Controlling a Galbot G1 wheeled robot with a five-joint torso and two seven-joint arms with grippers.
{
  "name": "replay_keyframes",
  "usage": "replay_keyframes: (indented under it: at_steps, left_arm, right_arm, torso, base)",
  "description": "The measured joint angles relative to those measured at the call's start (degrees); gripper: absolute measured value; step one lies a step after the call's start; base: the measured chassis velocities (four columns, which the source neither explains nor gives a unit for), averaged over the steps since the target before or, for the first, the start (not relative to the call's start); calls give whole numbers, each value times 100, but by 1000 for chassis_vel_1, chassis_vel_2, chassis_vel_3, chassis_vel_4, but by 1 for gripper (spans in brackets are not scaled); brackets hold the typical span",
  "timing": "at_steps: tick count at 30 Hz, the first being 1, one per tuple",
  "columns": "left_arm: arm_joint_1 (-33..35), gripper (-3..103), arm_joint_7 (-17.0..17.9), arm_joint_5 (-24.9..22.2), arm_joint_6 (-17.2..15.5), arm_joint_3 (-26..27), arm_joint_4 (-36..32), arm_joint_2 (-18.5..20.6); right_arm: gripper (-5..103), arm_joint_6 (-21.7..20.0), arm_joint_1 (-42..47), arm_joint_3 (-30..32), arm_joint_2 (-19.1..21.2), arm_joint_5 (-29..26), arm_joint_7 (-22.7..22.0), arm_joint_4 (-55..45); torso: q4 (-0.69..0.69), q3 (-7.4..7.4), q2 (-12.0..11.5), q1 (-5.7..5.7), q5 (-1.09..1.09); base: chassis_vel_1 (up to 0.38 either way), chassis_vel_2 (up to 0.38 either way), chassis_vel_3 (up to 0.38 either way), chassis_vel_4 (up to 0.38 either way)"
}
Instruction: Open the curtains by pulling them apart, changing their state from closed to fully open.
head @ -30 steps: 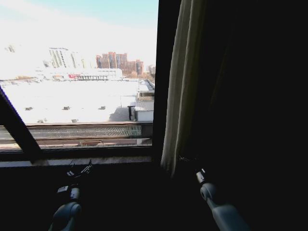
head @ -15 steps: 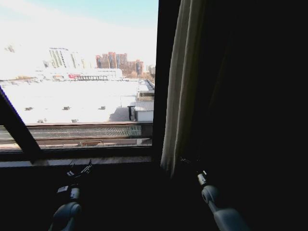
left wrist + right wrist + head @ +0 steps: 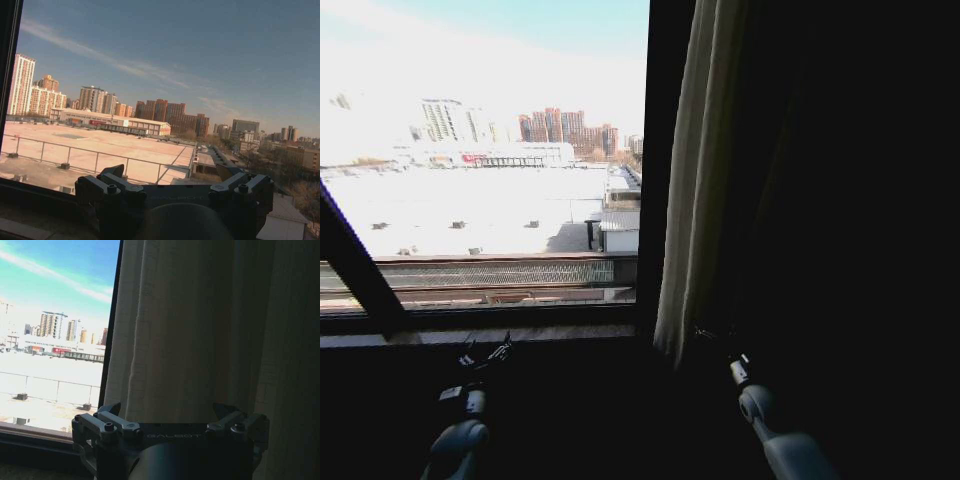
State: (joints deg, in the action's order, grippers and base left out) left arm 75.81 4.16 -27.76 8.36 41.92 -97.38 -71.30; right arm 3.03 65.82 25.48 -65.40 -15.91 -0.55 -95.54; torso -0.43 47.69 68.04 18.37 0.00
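Curtain (image 3: 698, 180): bunched right of the bare window (image 3: 490, 170).
Right end effector (image 3: 167, 415): spread wide, facing the pleats, gripping nothing.
Left end effector (image 3: 172, 177): spread wide, empty, by the sill.

both arms low, left gripper (image 3: 172, 181) and right gripper (image 3: 167, 417) spread wide.

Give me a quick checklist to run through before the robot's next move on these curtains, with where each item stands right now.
1. Right hand open: ok, its fingers stand spread in the right wrist view.
2. Right hand faces the curtains: ok, the pleated fabric hangs straight ahead of it.
3. Fabric between the right hand's fingers: none; the right wrist view shows the curtain beyond them.
4. Left hand free: ok, open, holding nothing, low by the window sill.
5. Curtains fully open: not ok, one panel hangs right of the window frame bar; the left pane is already uncovered.
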Motion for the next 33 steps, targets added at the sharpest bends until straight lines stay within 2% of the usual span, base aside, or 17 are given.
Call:
replay_keyframes:
  at_steps: [7,15,33]
  left_arm:
    - [0,100,0,0,0,0,0,0]
    - [0,100,0,0,0,0,0,0]
    - [0,100,0,0,0,0,0,0]
  right_arm:
    - [100,0,-2,-2,0,0,0,3]
    - [100,0,-4,-3,0,0,0,7]
    - [100,4,-6,-3,0,0,2,10]
  torso:
    - [0,0,0,0,0]
    - [1,0,0,-1,0]
    - [0,0,0,0,-2]
  base:
    - [50,29,-47,-24]
    - [197,131,-206,-138]
    - [323,309,-337,-306]
